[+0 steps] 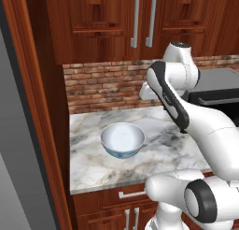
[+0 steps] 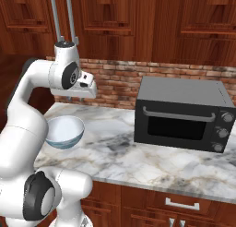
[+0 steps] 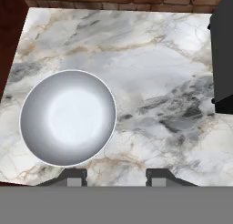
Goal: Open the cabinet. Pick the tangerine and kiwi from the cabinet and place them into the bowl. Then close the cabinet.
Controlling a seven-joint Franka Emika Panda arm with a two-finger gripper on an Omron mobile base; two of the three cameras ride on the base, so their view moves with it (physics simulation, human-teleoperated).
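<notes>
Dark fingertips (image 3: 73, 176) of my gripper (image 3: 114, 176) stood apart with only marble showing between them, so I judged it released and holding nothing. It hung above the counter (image 3: 150, 73), looking straight down, with the bowl (image 3: 67, 117) just off to one side below. I saw nothing inside the bowl. Up on the wall, the cabinet (image 1: 116, 23) had both doors shut, its long silver handles (image 1: 143, 18) side by side, so the tangerine and kiwi were presumably behind them. I reckoned I was at the very first step: opening the cabinet. My next move called for raising the hand to a handle. Beside me sat the black microwave (image 2: 182, 113), door closed.
</notes>
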